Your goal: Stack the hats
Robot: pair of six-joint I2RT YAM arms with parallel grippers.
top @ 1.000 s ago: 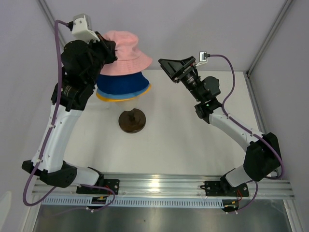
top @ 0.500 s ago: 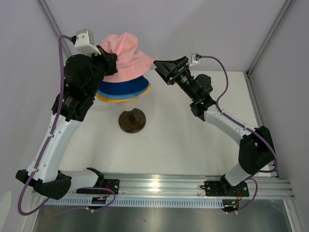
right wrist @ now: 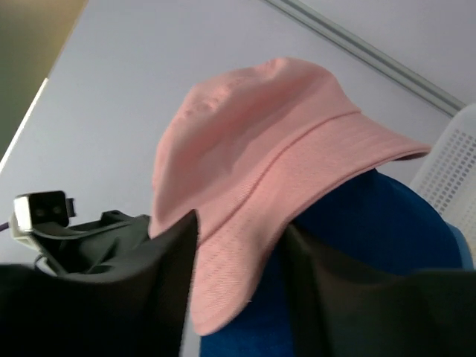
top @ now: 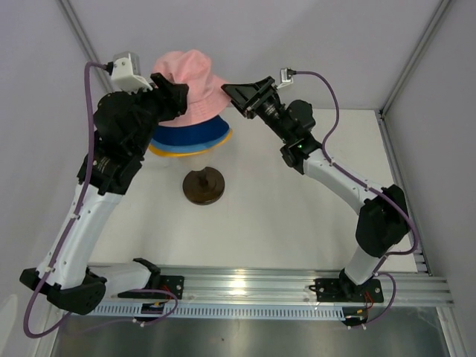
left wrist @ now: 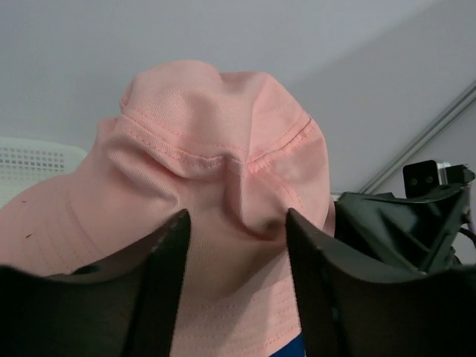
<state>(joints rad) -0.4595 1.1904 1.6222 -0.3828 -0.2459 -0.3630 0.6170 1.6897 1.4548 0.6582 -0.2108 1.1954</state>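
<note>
Atop the stacked hats [top: 190, 137], the pink hat [top: 195, 82] sits crooked, so left fingers [left wrist: 160, 282] and right fingers [right wrist: 167, 290], open and empty, flank it, likely to straighten it.

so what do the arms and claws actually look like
The left arm and right arm have white links and bulky black joints. A purple cable runs up each to a small pale camera box at the wrist. The left claw and right claw each have two broad black fingers.
</note>
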